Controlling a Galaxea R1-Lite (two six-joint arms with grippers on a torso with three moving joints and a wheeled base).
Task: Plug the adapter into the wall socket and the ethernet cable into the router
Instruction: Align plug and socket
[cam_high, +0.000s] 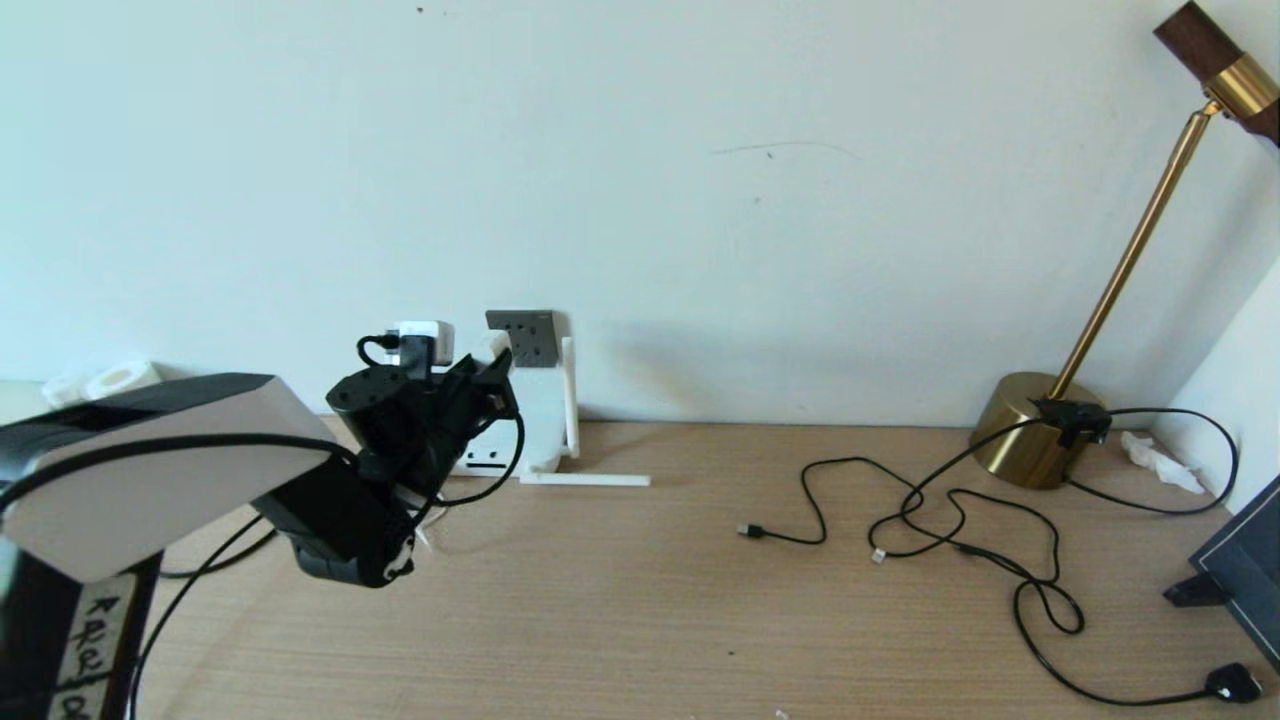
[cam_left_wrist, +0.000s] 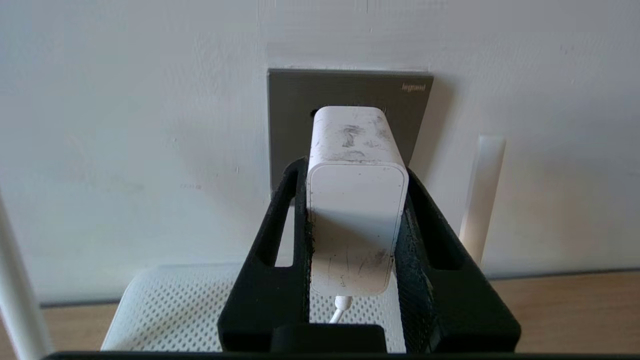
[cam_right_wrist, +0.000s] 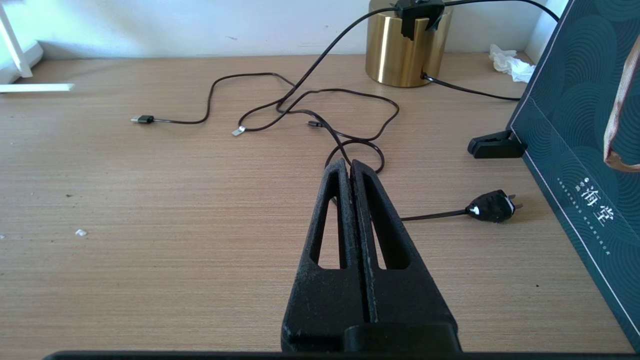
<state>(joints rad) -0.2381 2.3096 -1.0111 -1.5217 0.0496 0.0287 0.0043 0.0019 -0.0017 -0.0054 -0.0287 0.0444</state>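
Gripping the adapter (cam_left_wrist: 356, 200) in front of the wall socket (cam_left_wrist: 295, 120), not yet seated, left gripper (cam_left_wrist: 356, 220), right fingers (cam_right_wrist: 372, 220) closed.

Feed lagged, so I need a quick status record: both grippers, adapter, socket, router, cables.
left gripper: at the wall, fingers shut on the adapter
adapter: in front of the wall socket face; not yet seated
wall socket: dark grey plate above the router
router: white, below the gripper, against the wall
right gripper: shut, empty, above the desk
loose black cords: on the desk near the brass lamp base; none plugged into the router in view
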